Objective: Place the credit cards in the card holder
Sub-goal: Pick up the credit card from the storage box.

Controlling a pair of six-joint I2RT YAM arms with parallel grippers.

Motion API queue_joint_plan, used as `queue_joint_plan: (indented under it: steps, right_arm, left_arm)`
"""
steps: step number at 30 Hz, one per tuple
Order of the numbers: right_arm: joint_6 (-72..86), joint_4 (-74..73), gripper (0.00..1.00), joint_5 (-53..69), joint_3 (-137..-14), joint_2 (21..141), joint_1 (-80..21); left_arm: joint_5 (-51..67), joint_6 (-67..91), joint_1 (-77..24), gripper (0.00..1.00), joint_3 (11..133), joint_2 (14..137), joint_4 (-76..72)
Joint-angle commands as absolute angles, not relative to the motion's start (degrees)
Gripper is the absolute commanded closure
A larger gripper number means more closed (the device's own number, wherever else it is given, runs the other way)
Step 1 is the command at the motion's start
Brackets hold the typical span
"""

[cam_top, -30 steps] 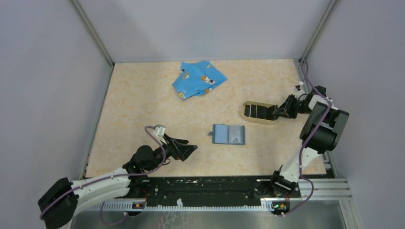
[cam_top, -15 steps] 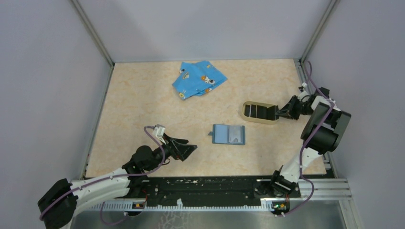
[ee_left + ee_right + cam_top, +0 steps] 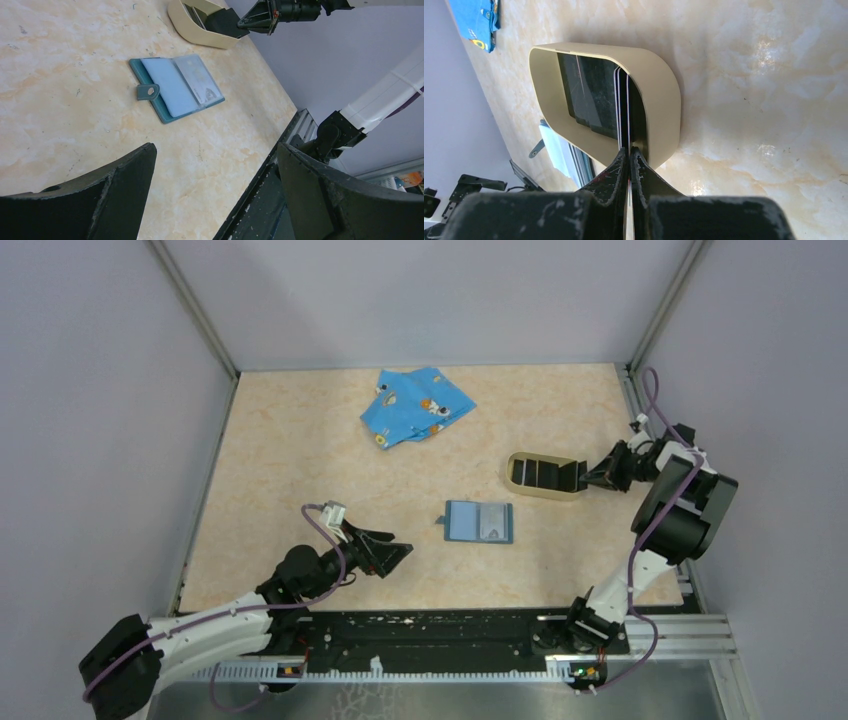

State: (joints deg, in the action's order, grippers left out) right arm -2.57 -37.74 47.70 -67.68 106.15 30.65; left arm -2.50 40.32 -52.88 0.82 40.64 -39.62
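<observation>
On the left, the left end effector (image 3: 397, 556) hangs low over the near part of the table (image 3: 290, 460), its 2 fingers (image 3: 125, 175) spread wide apart with nothing between them. Further back and a little to the right, a blue cartoon-print cloth (image 3: 417, 405) lies crumpled near the far edge. Right of the left end effector and well apart from it, the card holder (image 3: 480, 522) lies open and flat on the table, its pale blue inside up and its snap tab (image 3: 148, 92) sticking out on its left side. Further right sits the tan oval tray (image 3: 514, 472), with the black credit cards (image 3: 591, 92) standing on edge inside it. At the tray's right end, the right end effector (image 3: 629, 152) has its fingers pressed together, clamped on the thin edge of 1 card.
</observation>
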Motion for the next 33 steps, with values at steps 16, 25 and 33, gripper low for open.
queue_joint_plan:
  steps: [16, 25, 33]
  right_arm:
    - [-8.5, -38.5, 1.0, 38.6, -70.1, 86.4, 32.1]
    - [-20.4, -41.3, 1.0, 70.8, -67.3, 84.5, 25.9]
    - [-24.9, -37.1, 1.0, 83.9, -61.8, 85.8, 7.4]
  left_arm:
    - [-1.0, 39.7, -52.8, 0.04, 1.2, 39.9, -40.2]
    - [4.4, 39.7, -52.8, 0.04, -4.4, 42.6, -59.9]
    - [5.3, 37.5, -52.8, 0.01, -4.0, 47.5, -67.7]
